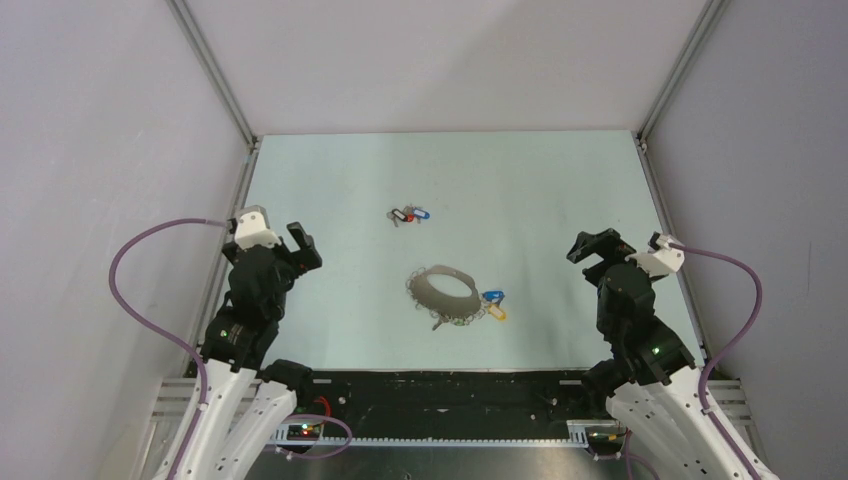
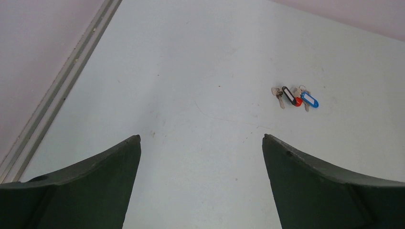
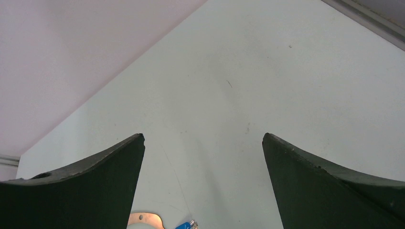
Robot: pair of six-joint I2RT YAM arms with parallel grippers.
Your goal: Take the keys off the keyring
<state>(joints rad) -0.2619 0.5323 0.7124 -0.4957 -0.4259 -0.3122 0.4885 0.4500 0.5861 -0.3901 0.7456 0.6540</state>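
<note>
Dark green fingers (image 2: 95, 186) of the left gripper (image 2: 201, 138) fill the bottom corners of its wrist view. They are spread wide, with only bare table (image 2: 191, 71) between them. The right gripper (image 3: 203, 137) is the same: jaws wide apart, holding nothing.

Keyring (image 1: 444, 290): grey-brown hoop lying on the table, about midway between the two arms. Small silvery rings fringe its near edge. The oval's long axis runs roughly left-right, slightly tilted.

Keys (image 1: 493, 301) on it: a blue head and a yellow head stick out from the keyring's right side, toward the right arm. Other small silver pieces hang along its near edge, too small to count.

Loose cluster (image 1: 409, 215) of blue, red and black heads: on the keyring's far side, a little left, well apart from it and not attached.

Key relation: each gripper is out to one side of the keyring and a little to its far side, well apart from it. From either gripper the keyring lies inward and back. The gaps look about even. The right arm is nearer the coloured-headed keys, the left arm nearer the bare side of the hoop.

Right wrist view: a coppery piece (image 3: 144, 220) and a blue key head (image 3: 186, 224) just show at the bottom edge, left of centre. So the keyring sits under and slightly left of that gripper's line. Left wrist view: keyring out of frame, only the loose cluster ahead and to the right.

Judgement: no grasp made yet. Probably the left arm steadies the hoop while the right works the keys.
</note>
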